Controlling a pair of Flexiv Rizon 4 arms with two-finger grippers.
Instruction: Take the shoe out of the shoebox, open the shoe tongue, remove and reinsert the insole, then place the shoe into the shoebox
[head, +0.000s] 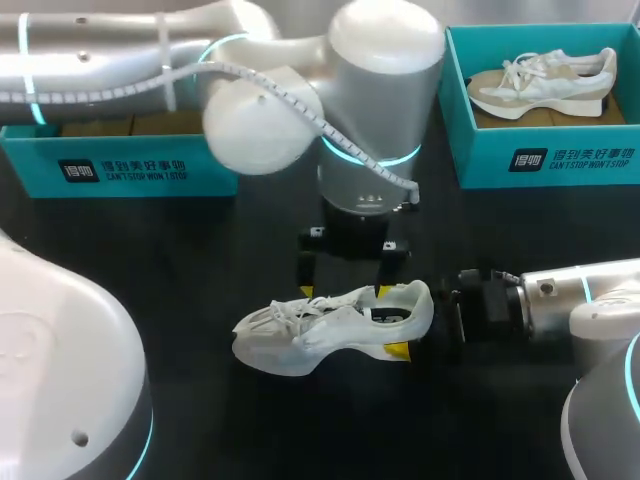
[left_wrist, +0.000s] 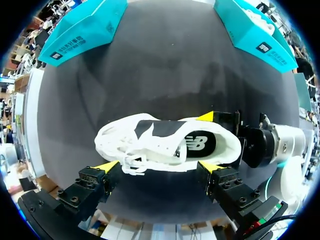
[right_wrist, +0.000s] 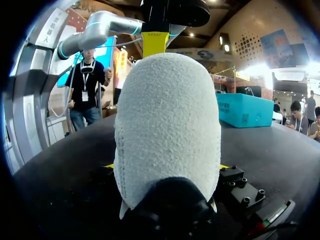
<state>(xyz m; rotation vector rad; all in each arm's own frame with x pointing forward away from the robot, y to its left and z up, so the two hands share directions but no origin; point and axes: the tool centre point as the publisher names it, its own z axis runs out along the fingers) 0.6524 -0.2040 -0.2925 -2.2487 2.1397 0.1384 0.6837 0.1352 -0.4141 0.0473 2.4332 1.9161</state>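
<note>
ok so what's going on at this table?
The white shoe stands out on the table. The right gripper is shut on its heel, and the left gripper hangs open over it. The insole is in the shoe. A second shoe lies in the right-hand shoebox.

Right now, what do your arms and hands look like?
My left arm and right arm: silvery-white tubes with glowing cyan joint rings; a ribbed white cable runs along the left. My left hand and right hand: black blocks, each with two yellow-tipped fingers.
</note>
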